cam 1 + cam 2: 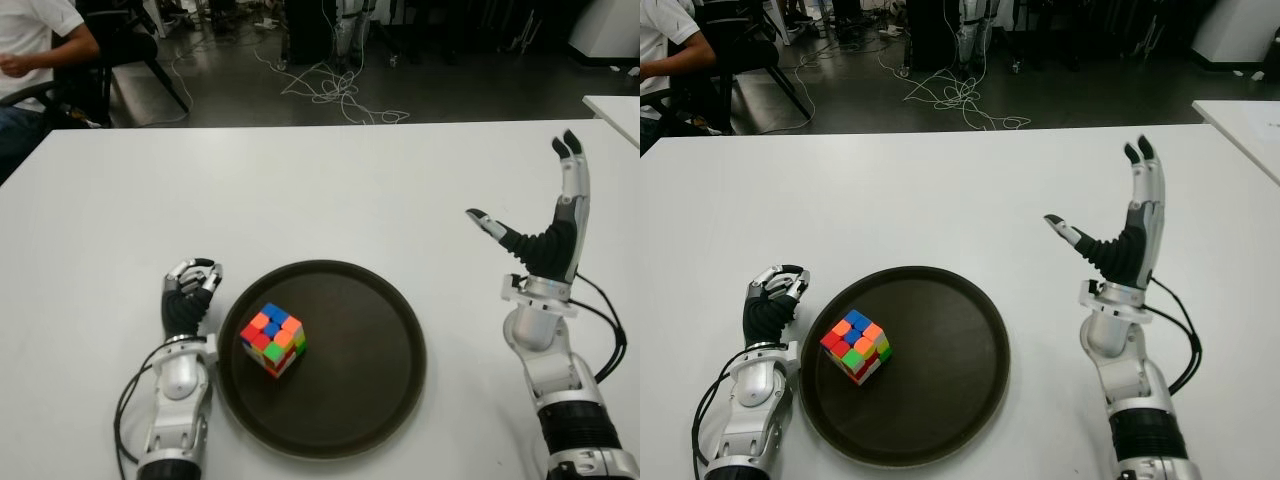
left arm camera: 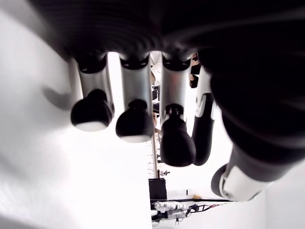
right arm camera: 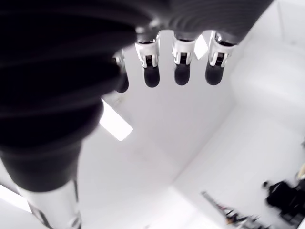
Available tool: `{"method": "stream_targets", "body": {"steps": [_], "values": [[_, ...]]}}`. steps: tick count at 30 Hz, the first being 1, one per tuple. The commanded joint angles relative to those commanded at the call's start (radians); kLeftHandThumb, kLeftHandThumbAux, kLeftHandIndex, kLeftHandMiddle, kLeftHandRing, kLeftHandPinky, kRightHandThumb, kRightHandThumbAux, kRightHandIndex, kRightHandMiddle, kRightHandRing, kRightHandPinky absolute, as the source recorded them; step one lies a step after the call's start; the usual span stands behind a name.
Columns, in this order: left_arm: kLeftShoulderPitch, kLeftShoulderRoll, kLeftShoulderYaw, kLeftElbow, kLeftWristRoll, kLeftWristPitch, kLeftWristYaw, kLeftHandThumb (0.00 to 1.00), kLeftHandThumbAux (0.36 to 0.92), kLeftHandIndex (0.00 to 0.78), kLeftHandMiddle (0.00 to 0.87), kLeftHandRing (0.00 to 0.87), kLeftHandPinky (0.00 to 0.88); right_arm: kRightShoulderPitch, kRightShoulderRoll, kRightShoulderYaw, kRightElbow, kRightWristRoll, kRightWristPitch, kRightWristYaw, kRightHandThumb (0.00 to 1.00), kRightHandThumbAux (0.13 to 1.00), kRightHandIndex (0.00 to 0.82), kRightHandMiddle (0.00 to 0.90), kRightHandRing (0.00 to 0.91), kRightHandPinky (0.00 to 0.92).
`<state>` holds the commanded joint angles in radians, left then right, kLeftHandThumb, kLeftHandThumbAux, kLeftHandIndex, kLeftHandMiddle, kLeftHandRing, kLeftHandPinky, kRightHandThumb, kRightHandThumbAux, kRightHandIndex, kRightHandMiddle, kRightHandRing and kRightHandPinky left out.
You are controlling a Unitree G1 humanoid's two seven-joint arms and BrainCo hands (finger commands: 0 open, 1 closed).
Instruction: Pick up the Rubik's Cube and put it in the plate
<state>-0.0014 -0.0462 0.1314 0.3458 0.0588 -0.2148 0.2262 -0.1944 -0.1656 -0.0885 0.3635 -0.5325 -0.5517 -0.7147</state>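
look first at the head views: they give you the whole layout, which neither wrist camera does. the rubik's cube [image 1: 273, 339] sits inside the dark round plate [image 1: 380, 360], on the plate's left part, near the rim but not against it. no hand touches it. the plate lies on the white surface [image 1: 320, 190], between your two hands.

the left hand [image 1: 190, 292] shows just beside the plate's left rim, its fingers curled in toward the palm and holding nothing. the left wrist view confirms this from close by: you see rounded dark fingertips [image 2: 135, 125] bent over with white surface and part of the room beyond them, and no cube or plate in sight there.

the right hand [image 1: 545, 225] is well to the right of the plate, raised with the fingers stretched upward and the thumb held out to the side, empty. the right wrist view shows the fingertips [image 3: 182, 74] extended in a row against bright white; it tells you nothing about the cube.

the cube has no long axis, being equal on all sides. it stands turned so that one vertical edge faces you, with two side faces visible to either side of that edge and the top face showing blue, orange and red squares.

the head views show the background: a person [image 1: 35, 40] seated at the far left and loose cables [image 1: 330, 90] on the floor beyond the surface.
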Motion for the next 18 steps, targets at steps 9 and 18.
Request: {"method": "stream_targets", "body": {"steps": [9, 18], "values": [[0.001, 0.0, 0.001, 0.002, -0.003, -0.012, -0.001, 0.716, 0.7, 0.445, 0.811, 0.839, 0.842, 0.035, 0.009, 0.014, 0.012, 0.075, 0.052, 0.091, 0.0, 0.898, 0.003, 0.003, 0.0, 0.011], [0.001, -0.002, 0.005, 0.003, -0.019, -0.019, -0.008, 0.716, 0.7, 0.445, 0.812, 0.84, 0.843, 0.064, 0.02, 0.006, 0.005, 0.187, 0.101, 0.206, 0.101, 0.883, 0.384, 0.409, 0.425, 0.455]]}}
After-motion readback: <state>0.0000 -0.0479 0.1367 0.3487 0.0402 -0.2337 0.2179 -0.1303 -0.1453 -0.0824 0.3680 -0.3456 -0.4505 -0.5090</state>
